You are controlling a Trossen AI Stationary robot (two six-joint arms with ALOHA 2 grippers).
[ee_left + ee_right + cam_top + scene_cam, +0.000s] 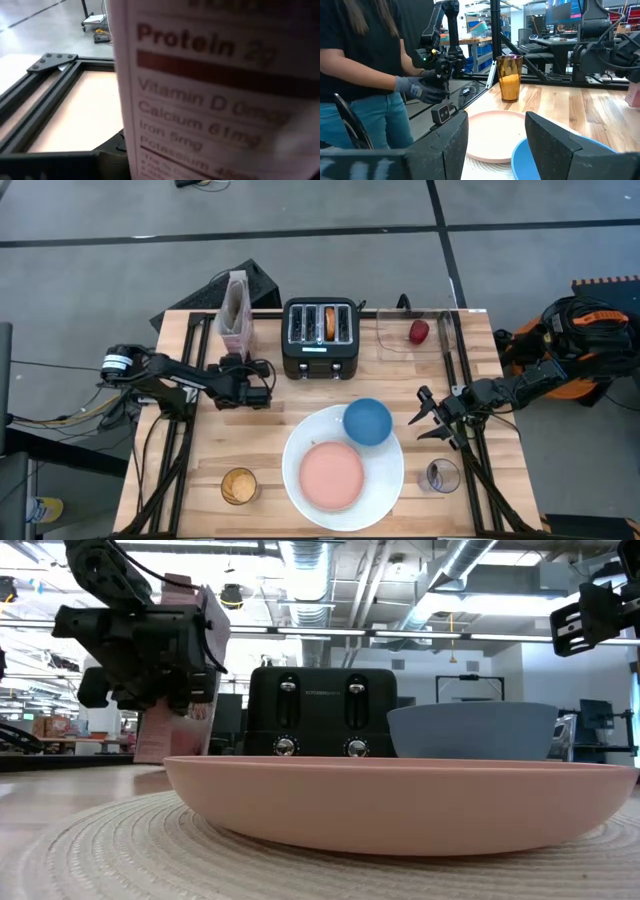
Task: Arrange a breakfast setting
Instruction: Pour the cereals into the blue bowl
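Note:
A large round white placemat (385, 490) lies at the table's near middle. On it are a smaller pink plate (331, 475) and a small blue bowl (368, 421). A toasted bagel half (329, 320) stands in a slot of the black toaster (320, 340). A small red fruit (419, 331) lies in a clear tray (395, 345) at the far right, and a dark slim thing that looks like the spoon (448, 345) lies beside it. My right gripper (428, 420) is open and empty just right of the bowl. My left gripper (250, 380) is close by a pink-and-white box (238, 315), whose label fills the left wrist view (200, 100).
A glass of orange drink (239, 485) stands near left and a clear glass (442, 476) near right. Black frame rails (470, 390) run along both table sides. A person (365, 75) stands beyond the table's near edge.

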